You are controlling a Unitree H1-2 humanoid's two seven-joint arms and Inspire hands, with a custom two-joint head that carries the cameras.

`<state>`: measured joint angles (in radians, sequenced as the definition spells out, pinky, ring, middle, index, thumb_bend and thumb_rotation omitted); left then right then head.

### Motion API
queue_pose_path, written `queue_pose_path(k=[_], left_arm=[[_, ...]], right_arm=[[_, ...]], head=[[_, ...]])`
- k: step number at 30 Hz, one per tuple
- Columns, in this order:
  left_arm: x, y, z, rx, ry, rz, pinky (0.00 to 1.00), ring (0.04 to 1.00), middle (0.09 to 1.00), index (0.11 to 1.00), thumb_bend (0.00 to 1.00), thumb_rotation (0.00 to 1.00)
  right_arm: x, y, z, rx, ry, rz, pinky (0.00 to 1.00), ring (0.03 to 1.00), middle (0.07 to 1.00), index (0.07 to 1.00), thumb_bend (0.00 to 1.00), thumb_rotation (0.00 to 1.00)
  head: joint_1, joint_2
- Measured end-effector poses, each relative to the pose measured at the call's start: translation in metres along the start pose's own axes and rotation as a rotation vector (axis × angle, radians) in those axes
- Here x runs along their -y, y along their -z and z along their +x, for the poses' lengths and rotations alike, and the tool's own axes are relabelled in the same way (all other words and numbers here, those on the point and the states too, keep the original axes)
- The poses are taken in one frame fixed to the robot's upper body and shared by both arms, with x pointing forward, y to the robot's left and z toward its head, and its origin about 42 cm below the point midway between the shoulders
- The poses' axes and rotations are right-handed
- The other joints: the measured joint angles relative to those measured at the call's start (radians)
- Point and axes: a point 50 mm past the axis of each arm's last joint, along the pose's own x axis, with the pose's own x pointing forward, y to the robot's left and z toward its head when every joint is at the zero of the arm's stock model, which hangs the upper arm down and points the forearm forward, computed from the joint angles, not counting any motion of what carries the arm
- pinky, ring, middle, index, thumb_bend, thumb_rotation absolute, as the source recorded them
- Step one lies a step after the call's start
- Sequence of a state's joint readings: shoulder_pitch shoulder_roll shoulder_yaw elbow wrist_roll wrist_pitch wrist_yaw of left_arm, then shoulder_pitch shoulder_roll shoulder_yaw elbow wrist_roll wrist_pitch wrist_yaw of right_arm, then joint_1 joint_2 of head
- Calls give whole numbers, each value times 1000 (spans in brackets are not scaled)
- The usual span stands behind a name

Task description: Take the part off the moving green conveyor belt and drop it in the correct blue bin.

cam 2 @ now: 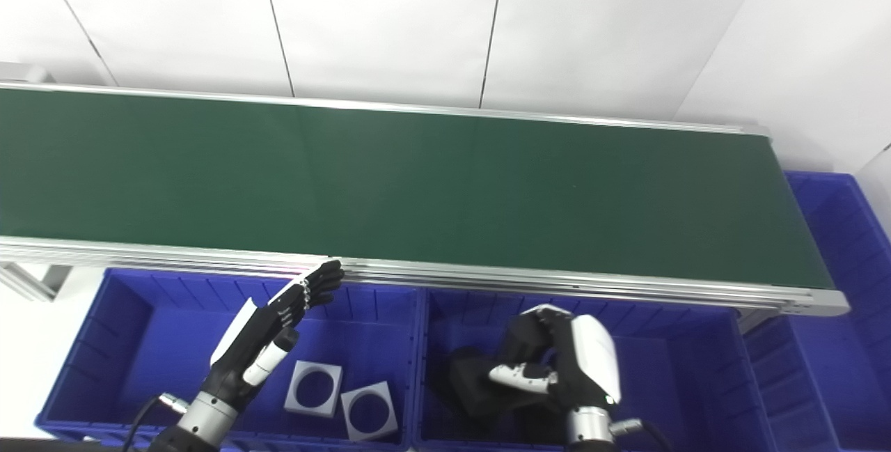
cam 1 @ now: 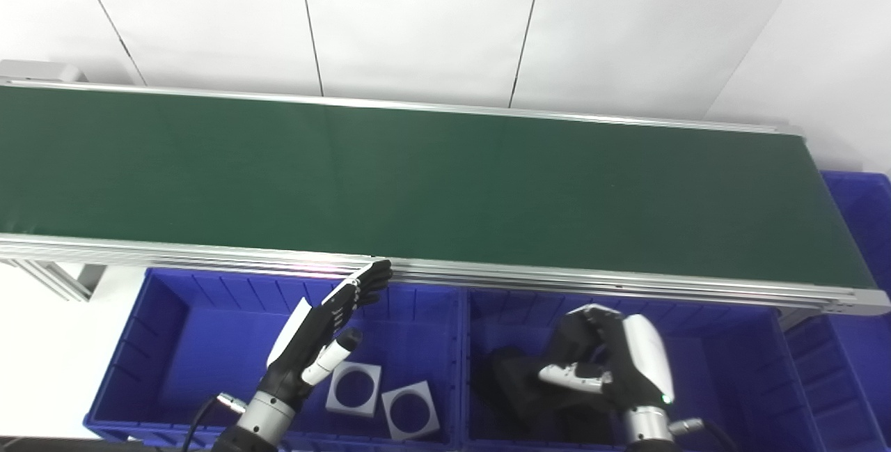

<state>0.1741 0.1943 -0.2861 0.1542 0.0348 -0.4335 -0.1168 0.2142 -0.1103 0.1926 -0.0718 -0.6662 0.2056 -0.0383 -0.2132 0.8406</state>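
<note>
The green conveyor belt (cam 1: 418,180) runs across the view and carries no part. My left hand (cam 1: 327,326) is open and empty over the left blue bin (cam 1: 167,320), its fingertips reaching up to the belt's near rail. My right hand (cam 1: 605,361) hovers over the right blue bin (cam 1: 731,347) with its fingers curled toward the thumb. A black part (cam 1: 515,386) lies just left of and below the thumb, inside that bin. I cannot tell whether the hand touches it.
Two grey square parts with round holes (cam 1: 355,388) (cam 1: 411,410) lie in the left bin by my left wrist. A third blue bin (cam 1: 863,229) stands past the belt's right end. A silver rail (cam 1: 557,274) edges the belt's near side.
</note>
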Motion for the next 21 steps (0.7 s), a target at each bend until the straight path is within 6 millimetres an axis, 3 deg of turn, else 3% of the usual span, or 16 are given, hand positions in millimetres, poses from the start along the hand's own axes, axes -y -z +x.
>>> queue_pose_path(k=[1, 5, 8, 11, 13, 19, 21], left_arm=[[-1, 0, 0, -1, 2, 1, 862, 891, 897, 891, 698, 956], [-3, 1, -2, -4, 0, 3, 868, 895, 899, 890, 704, 941], [-5, 1, -3, -6, -7, 4, 865, 893, 900, 890, 696, 941], [-6, 2, -4, -10, -9, 4, 870, 897, 902, 891, 700, 937], [-5, 2, -5, -10, -4, 4, 865, 894, 901, 890, 697, 934], [-6, 1, -5, -10, -1, 19, 857, 887, 895, 886, 693, 946], [-6, 0, -5, -7, 0, 23, 853, 885, 893, 882, 696, 946]], right_arm=[[0, 0, 1, 0, -20, -14, 852, 924, 917, 842, 744, 157], [4, 1, 0, -6, -21, -46, 971, 993, 990, 921, 821, 288], [2, 0, -4, -7, 6, -45, 980, 1000, 1000, 990, 883, 357], [-1, -3, -10, 0, 61, -13, 982, 1000, 1000, 999, 907, 354], [-3, -4, -16, 30, 97, 10, 930, 1000, 1000, 1000, 916, 374], [-4, -11, -24, 160, 204, 87, 864, 1000, 1000, 1000, 891, 447], [-5, -14, -25, 213, 219, 117, 910, 1000, 1000, 1000, 874, 459]], head=[[-2, -2], [-5, 0], [-6, 0], [-5, 0], [-5, 2], [-2, 2], [0, 2]])
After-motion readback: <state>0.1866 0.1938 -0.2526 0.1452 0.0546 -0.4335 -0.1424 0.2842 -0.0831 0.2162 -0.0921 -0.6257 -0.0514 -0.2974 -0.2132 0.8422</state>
